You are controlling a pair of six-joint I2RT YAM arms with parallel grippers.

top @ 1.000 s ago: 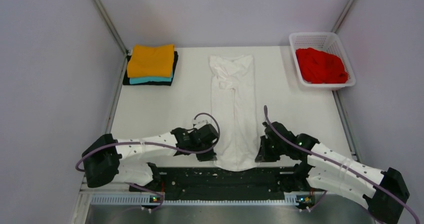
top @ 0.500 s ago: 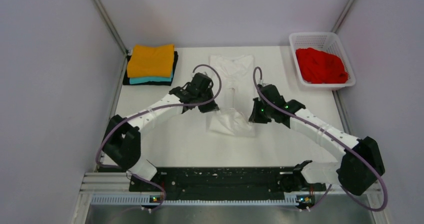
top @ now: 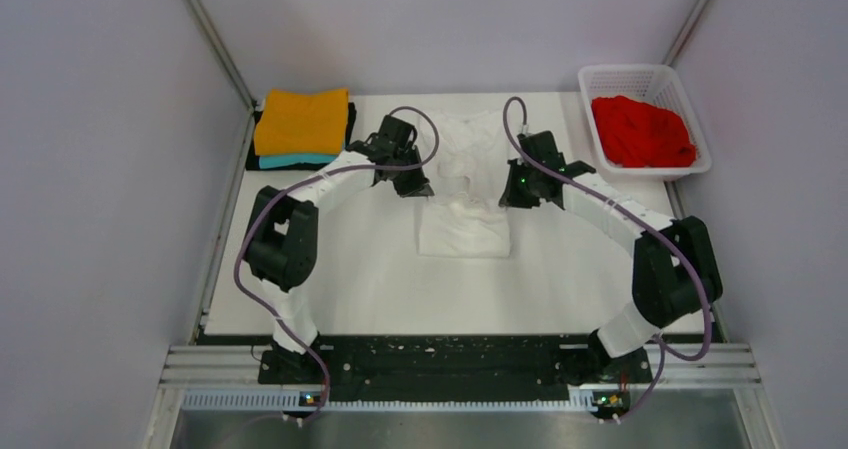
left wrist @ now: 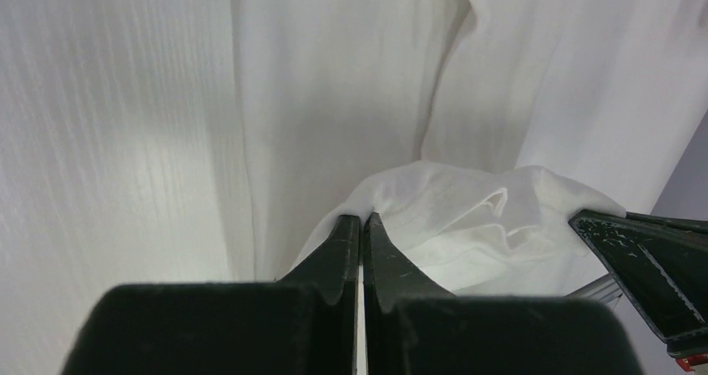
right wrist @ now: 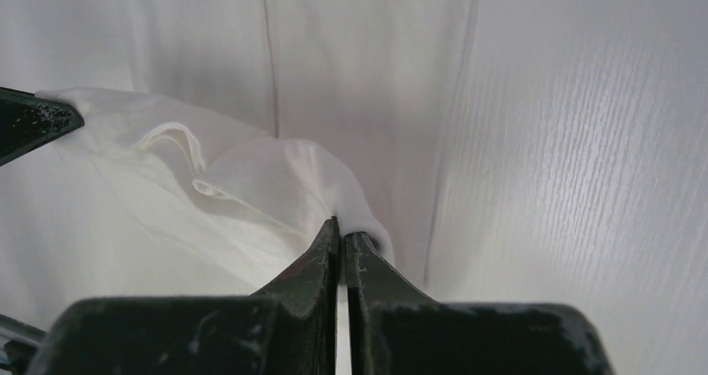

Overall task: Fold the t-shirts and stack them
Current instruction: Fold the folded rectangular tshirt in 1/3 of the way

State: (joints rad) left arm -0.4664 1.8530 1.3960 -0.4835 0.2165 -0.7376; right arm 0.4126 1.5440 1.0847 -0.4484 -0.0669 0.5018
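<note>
The white t-shirt is on the desk, centre and toward the far side. It's a narrow strip doubled over on itself, pretty rumpled at the fold. The left gripper is pinched closed on its left corner and the right gripper is clamped the same way on the right corner. The orange t-shirt tops the far-left stack with the teal t-shirt under it. The red t-shirt is crumpled in the basket, far right.
</note>
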